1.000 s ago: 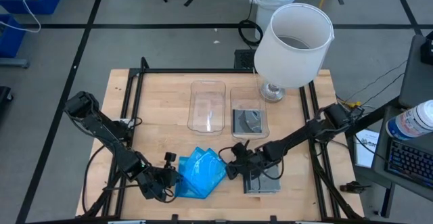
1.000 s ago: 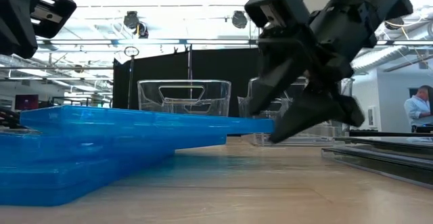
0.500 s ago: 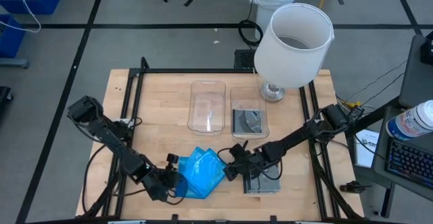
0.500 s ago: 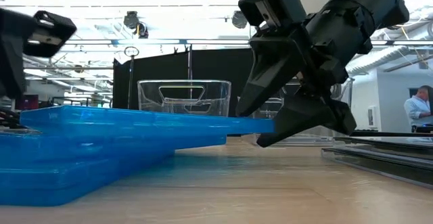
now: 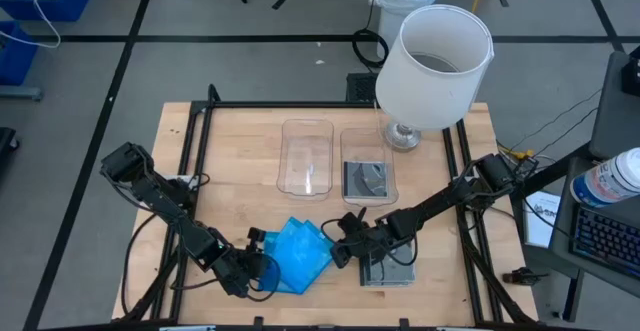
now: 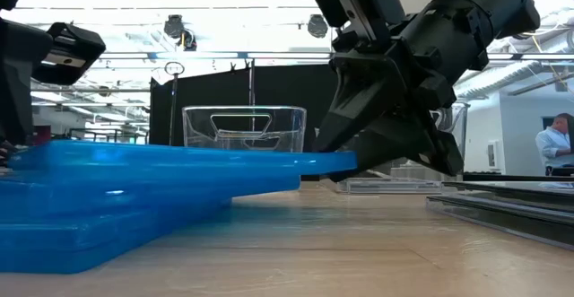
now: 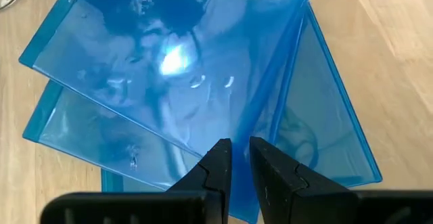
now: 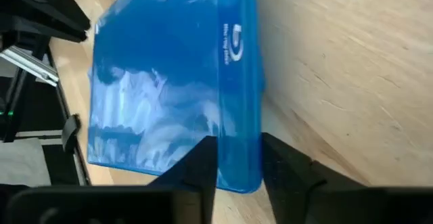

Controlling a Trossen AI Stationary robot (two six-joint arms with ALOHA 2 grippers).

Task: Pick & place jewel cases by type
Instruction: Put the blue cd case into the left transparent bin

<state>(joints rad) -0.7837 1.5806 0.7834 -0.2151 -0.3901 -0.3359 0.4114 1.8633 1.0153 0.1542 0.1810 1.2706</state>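
Several bright blue jewel cases (image 5: 297,254) lie fanned in a stack on the wooden table, near its front edge. My right gripper (image 5: 338,248) reaches in from the right and is shut on the top blue case (image 6: 179,158). At the stack's left side my left gripper (image 5: 258,268) stands low, its fingers (image 7: 218,170) nearly together. A stack of clear/grey square cases (image 5: 388,272) lies under my right arm. One more grey case with a disc (image 5: 367,179) lies in the right-hand clear bin. My left gripper's shut fingertips hang over the near-left part of the top blue case (image 7: 203,109); whether they touch it, I cannot tell. My right gripper pinches the top blue case at its spine edge (image 8: 238,126), one finger (image 6: 359,117) above and one below. The fingers slant down from the table's right side, across the spine. The case still lies on the stack, and its right end (image 6: 341,161) juts out past the cases beneath it.
Two clear bins stand mid-table: an empty one (image 5: 306,157) on the left and one (image 5: 386,161) on the right. A lamp with a large white shade (image 5: 436,66) stands at the far right. Black frame rails (image 5: 196,161) run along the table's sides.
My right gripper has shut on the right end of the top blue case, staying in place. My left gripper has sunk toward the blue stack's left side and shifted slightly toward the table's right.
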